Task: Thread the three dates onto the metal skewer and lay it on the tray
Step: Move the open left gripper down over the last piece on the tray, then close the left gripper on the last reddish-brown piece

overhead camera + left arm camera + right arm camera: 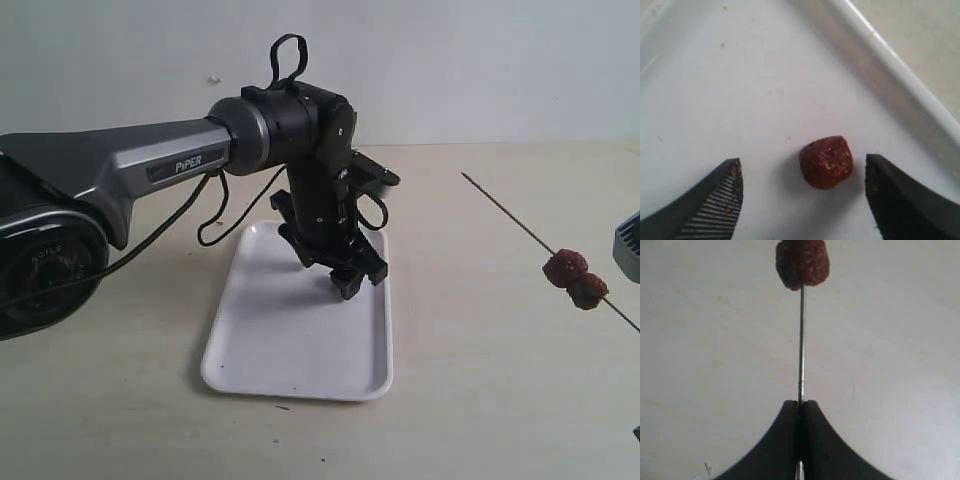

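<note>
The left gripper [802, 164] stands partly open, one finger on each side of a loose date [826, 162] on the tray [880, 50], touching nothing. Only the wrist view shows that date. The right gripper [801, 406] pinches the metal skewer [801, 340], held well right of the tray with two dates [565, 267] threaded on it.

Left arm stretched in, wrist pitched down, left gripper [347, 283] jaws partly open. Right gripper [800, 407] clamped on skewer [801, 340].
</note>
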Controlling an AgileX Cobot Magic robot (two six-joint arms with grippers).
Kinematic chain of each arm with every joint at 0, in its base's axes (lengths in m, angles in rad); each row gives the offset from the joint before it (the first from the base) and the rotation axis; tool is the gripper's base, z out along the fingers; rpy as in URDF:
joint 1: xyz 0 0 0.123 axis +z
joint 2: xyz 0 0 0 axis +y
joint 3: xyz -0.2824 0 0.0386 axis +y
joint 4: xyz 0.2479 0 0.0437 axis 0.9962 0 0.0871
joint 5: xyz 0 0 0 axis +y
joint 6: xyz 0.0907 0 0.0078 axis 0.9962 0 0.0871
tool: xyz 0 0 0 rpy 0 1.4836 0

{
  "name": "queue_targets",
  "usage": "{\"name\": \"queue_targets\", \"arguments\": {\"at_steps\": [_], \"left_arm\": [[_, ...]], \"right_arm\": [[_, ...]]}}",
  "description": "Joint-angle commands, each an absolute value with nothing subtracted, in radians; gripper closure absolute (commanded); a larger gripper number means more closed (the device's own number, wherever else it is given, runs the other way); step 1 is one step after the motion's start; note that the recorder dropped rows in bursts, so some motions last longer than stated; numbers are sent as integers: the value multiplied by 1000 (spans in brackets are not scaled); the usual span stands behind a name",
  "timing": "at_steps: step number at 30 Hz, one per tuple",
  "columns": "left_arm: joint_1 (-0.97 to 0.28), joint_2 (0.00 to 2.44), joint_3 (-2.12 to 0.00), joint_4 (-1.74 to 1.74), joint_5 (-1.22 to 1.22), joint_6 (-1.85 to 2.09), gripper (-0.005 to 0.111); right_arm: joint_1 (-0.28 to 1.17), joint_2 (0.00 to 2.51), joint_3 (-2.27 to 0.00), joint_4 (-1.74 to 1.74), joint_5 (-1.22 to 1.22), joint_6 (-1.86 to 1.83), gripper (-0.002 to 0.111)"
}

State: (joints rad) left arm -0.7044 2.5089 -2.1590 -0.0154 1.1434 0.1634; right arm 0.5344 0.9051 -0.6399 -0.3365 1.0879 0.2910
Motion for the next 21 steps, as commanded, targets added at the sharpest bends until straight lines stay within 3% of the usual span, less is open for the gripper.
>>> {"name": "queue_targets", "arguments": {"at_steps": [1, 9, 14, 21], "left_arm": [[-710, 2508, -2166, -10, 1130, 179, 39], [-710, 2523, -2166, -12, 1125, 179, 40], [-710, 2525, -2166, -14, 1125, 179, 47], [-710, 2525, -2166, -14, 1125, 179, 50]], "right_arm": [[535, 896, -646, -347, 1086, 293, 108], [535, 896, -646, -347, 1086, 293, 108], [535, 896, -646, -347, 1086, 293, 108], [535, 896, -646, -347, 1086, 293, 108]]}}
